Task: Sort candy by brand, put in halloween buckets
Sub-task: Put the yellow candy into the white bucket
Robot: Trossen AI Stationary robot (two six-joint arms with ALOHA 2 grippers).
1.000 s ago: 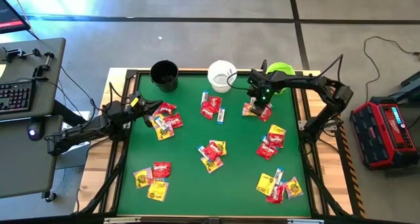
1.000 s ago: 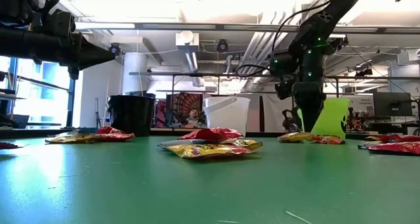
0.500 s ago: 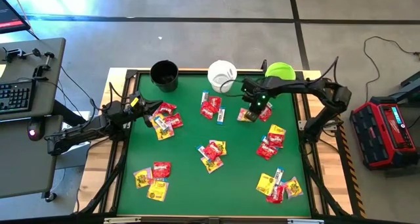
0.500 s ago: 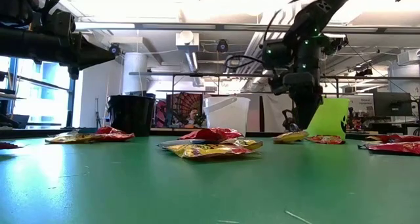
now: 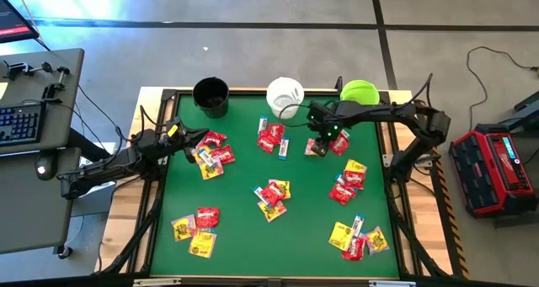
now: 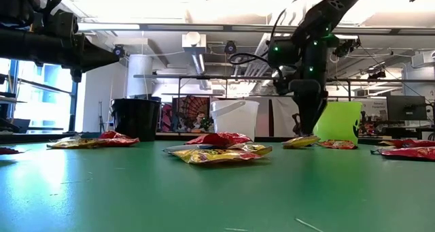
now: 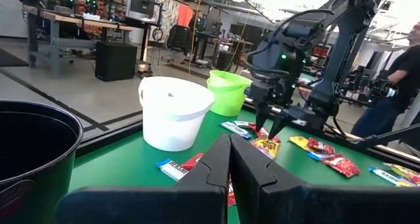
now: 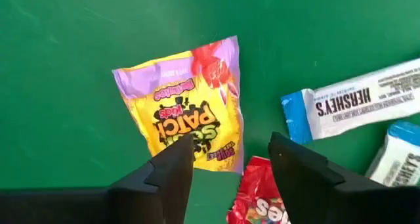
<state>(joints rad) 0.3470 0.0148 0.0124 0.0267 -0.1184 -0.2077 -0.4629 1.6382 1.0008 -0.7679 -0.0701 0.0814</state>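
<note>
Candy, a flat yellow-and-purple crinkly packet (image 8: pixel 187 115), lies on the green worktop (image 5: pixel 244 236) at about one o'clock, beside the lime green plastic bucket (image 5: pixel 359 91). Right tool (image 5: pixel 324 142) hangs released above it; centre, descend straight, pinch only this wrapper. Left tool (image 7: pixel 230 159) waits clenched at nine o'clock.

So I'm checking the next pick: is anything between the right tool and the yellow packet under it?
Nothing visible. The right tool hangs open directly over the yellow packet, which lies flat on the green table. A red packet touches its edge, and white-and-blue bars lie beside it.
</note>
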